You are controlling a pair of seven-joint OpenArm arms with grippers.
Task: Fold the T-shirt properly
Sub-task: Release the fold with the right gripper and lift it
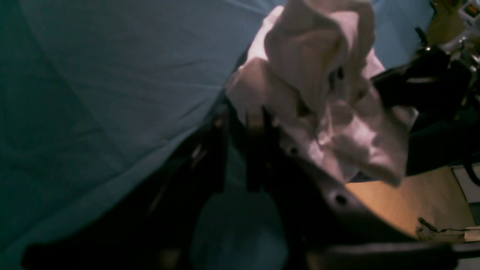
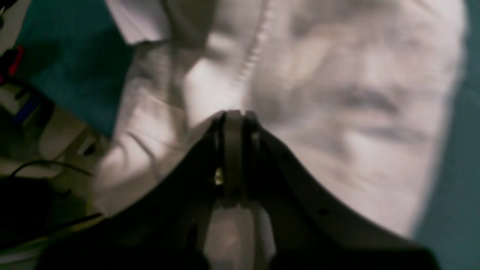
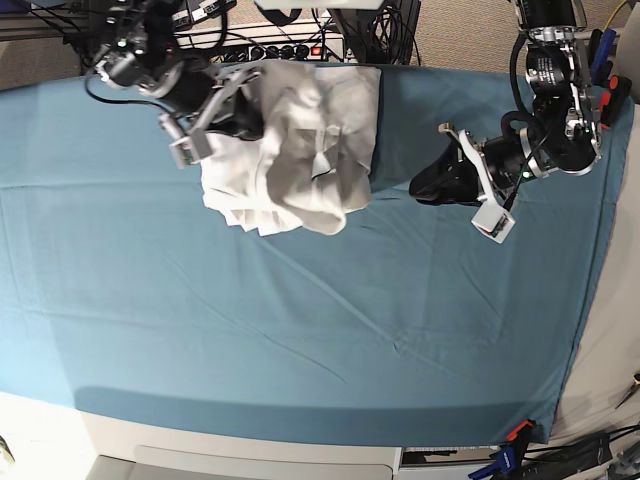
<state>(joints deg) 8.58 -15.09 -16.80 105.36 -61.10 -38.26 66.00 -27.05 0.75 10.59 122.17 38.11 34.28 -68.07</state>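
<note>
The white T-shirt [image 3: 300,150] lies bunched in a wrinkled heap at the back of the table, left of centre. My right gripper [image 3: 252,108] is at its left edge. In the right wrist view the fingers [image 2: 234,114] are pressed together on a fold of the T-shirt [image 2: 356,112], with white cloth showing between the finger bases. My left gripper [image 3: 428,185] hovers over bare teal cloth to the right of the shirt, apart from it. In the left wrist view its fingers [image 1: 240,123] stand slightly apart with nothing between them, and the T-shirt [image 1: 318,75] lies just beyond.
A large teal cloth [image 3: 300,330] covers the whole table. A power strip and cables [image 3: 280,48] run along the back edge behind the shirt. Clamps [image 3: 515,432] hold the cloth at the front right corner.
</note>
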